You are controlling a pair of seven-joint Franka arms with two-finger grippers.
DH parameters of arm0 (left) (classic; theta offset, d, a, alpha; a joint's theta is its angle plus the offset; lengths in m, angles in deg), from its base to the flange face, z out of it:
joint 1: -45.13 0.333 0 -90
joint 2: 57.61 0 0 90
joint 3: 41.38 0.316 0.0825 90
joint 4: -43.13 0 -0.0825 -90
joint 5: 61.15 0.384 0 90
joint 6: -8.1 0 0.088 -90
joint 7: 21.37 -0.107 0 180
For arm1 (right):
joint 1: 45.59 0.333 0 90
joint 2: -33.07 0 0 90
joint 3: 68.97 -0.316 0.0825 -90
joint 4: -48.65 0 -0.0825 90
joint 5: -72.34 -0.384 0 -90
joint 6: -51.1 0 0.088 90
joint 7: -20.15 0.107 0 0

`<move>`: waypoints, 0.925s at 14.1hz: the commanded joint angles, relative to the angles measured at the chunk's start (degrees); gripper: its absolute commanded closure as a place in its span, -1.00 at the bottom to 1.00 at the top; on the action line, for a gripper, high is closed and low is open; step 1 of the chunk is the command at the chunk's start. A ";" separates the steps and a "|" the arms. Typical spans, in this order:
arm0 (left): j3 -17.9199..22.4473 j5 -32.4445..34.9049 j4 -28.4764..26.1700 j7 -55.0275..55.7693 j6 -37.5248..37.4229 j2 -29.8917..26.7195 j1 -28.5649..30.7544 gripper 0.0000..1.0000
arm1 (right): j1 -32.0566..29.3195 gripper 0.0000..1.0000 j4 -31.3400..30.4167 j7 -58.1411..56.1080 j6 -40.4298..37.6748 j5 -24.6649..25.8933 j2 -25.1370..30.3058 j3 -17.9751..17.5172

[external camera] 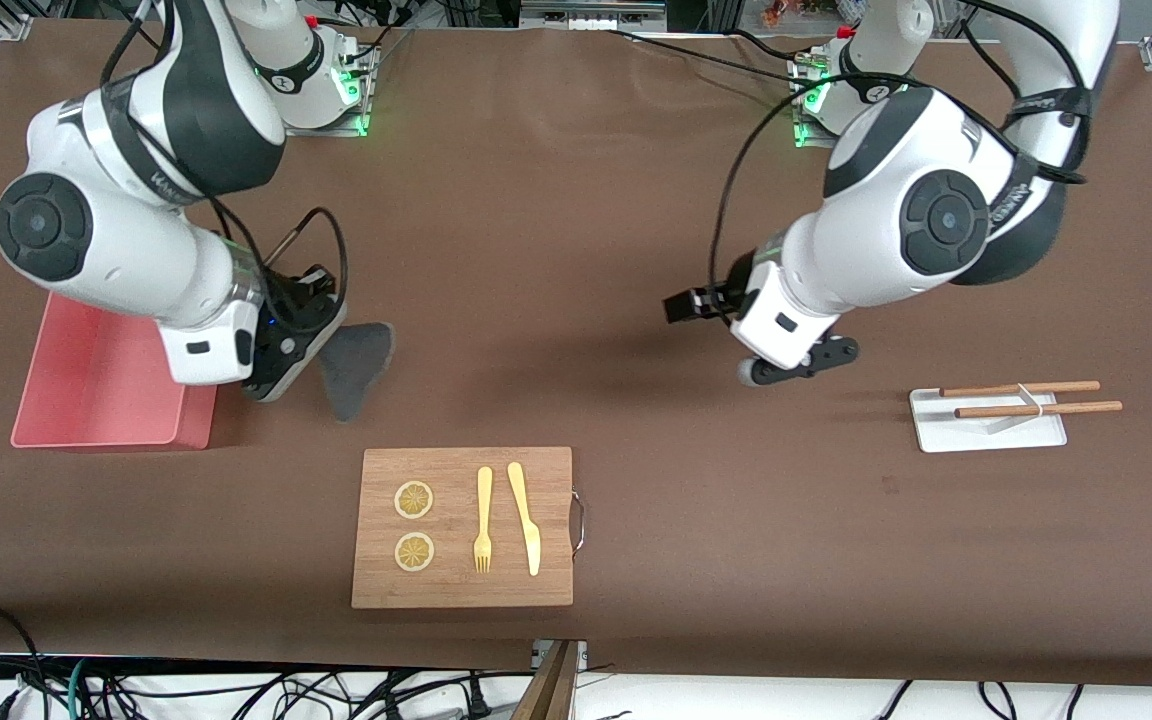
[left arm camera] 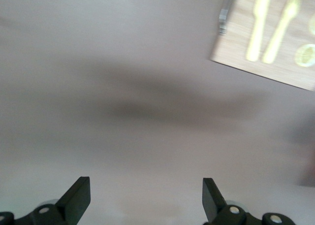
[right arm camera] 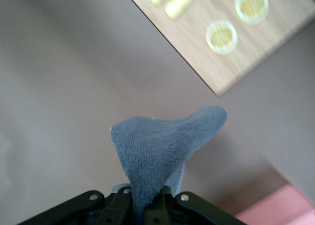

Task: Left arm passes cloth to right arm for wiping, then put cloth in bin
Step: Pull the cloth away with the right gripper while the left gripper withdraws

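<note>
Front view shows the right gripper (external camera: pixel 281 375) pinching the cloth (external camera: pixel 356 362), which hangs in the air just beside the bin (external camera: pixel 101 405), toward the wooden board (external camera: pixel 463 527). Well apart from the bin, the left gripper (external camera: pixel 796 365) hovers empty, fingers spread.

My two arms (external camera: pixel 876 240) are glossy white shells with black joint bands and round black joint caps. Black cables loop along each forearm. Grey lettering marks the dark bands. My bases carry green indicator lights. My gripper fingers (left arm camera: pixel 78 195) are black, with small silver screws at their mounts.
</note>
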 commanded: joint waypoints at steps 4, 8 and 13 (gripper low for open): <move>-0.92 1.45 0.89 -13.18 -8.08 -5.33 12.84 -1.00 | -3.55 1.00 -6.59 0.09 6.98 6.79 -5.41 -0.70; -0.84 7.93 0.37 -13.36 -9.84 -8.85 13.21 -1.00 | -2.93 1.00 -6.77 0.36 10.25 6.97 -7.62 -0.70; -0.84 8.48 0.36 -13.36 -10.02 -8.67 12.95 -1.00 | 0.05 1.00 -6.86 4.30 11.47 6.53 -10.25 -0.70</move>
